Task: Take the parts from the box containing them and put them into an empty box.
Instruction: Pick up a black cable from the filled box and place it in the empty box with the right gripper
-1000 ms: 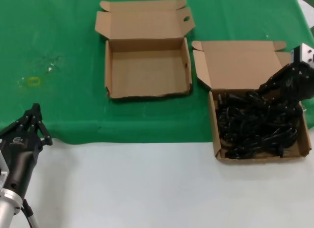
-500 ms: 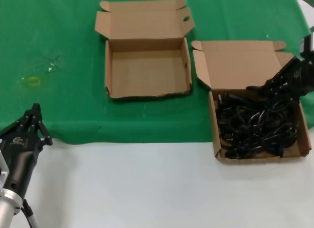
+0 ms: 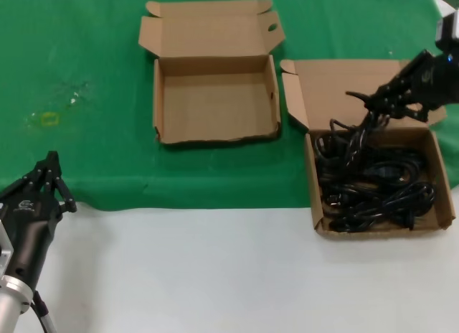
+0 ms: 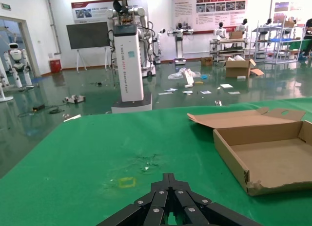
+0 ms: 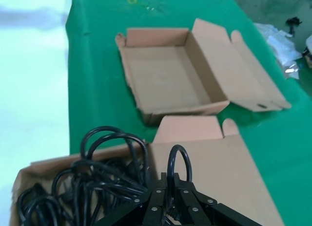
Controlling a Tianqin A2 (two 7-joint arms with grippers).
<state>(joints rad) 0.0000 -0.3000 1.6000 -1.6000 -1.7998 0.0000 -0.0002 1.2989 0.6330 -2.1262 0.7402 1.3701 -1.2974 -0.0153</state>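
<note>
A bundle of thin black cords [image 3: 351, 135], looped and trailing, hangs partly lifted above the pile of parts [image 3: 376, 186] that fills the tray of the box containing them [image 3: 315, 197], which sits near the right edge of the tabletop [image 3: 215, 268], straddling the front edge of the green cloth [image 3: 86, 46]. The right end effector [image 3: 373, 101] is clenched on the top of that bundle, over the box's tall lid flap; its black arm slants in from the right edge, angled down and leftward. In the right wrist view one cord loop [image 5: 178, 162] stands up between the closed fingers [image 5: 161, 199], with further loops spilling toward the tray.

The empty box [image 3: 215, 96], lid flap open toward the far edge, lies on the cloth just beside the full one, nearer the middle of the tabletop.

The left end effector [image 3: 50, 176] is parked near the front-left corner, at the cloth's front edge, its fingers drawn together to a point, the arm running back toward the front edge.
</note>
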